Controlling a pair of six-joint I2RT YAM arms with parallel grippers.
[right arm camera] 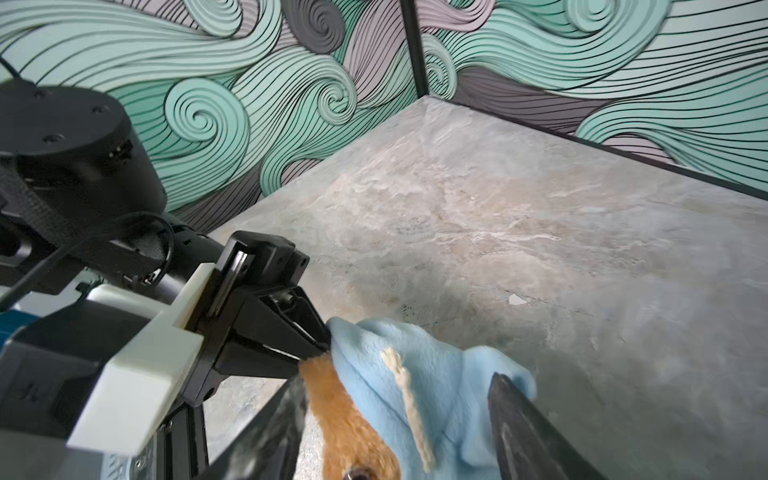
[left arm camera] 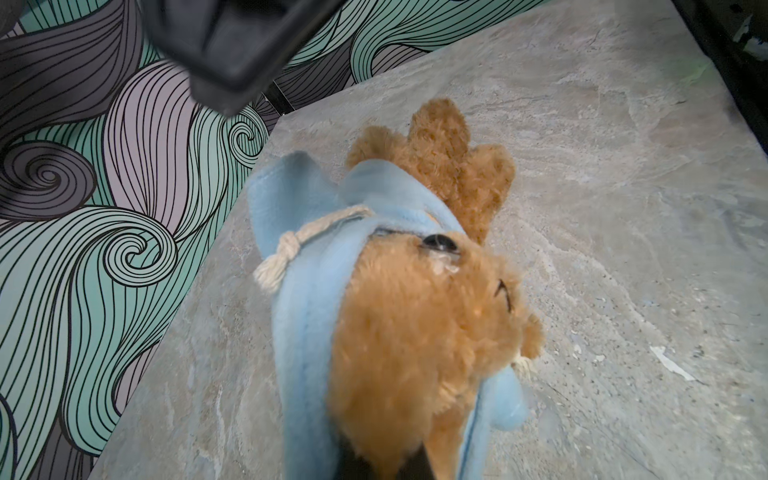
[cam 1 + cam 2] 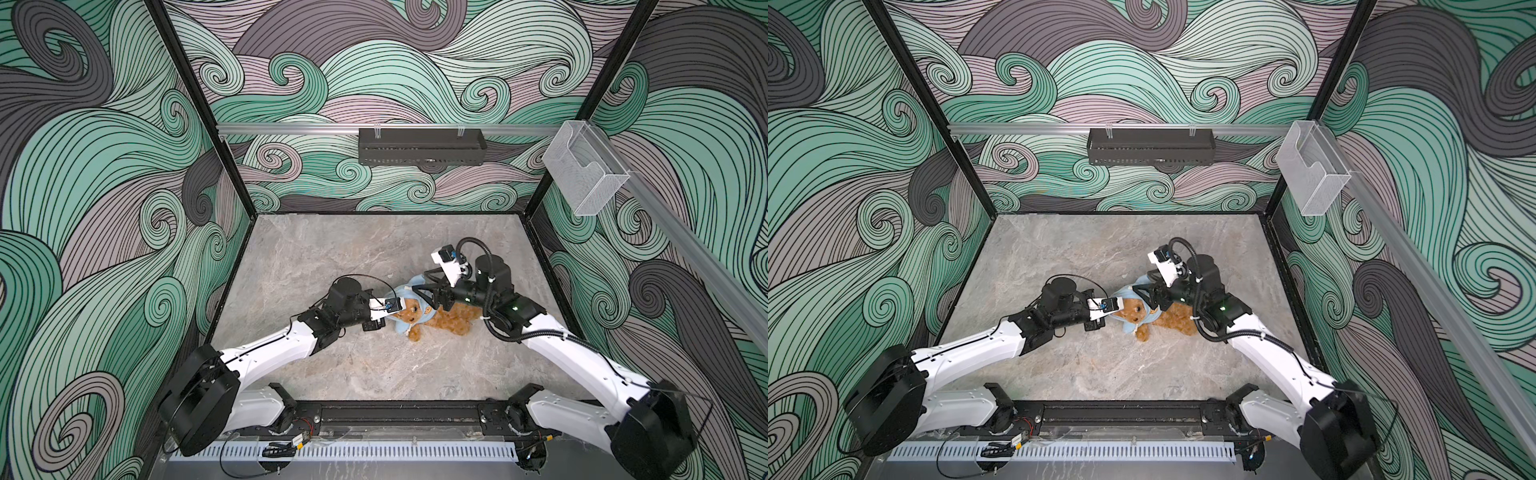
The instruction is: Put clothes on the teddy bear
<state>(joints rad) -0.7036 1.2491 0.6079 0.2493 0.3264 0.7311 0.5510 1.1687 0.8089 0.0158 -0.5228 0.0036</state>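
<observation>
The teddy bear lies near the middle of the tabletop, a little toward its right edge, with a light blue shirt bunched around its head. The left jaws pinch the fur at the top of the bear's head. The right jaws stand spread, straddling the shirt.

In the left wrist view the bear is cut off by the lower edge, and its head is partly hidden under the shirt. In the right wrist view the right gripper is blurred and cropped at the lower edge.
</observation>
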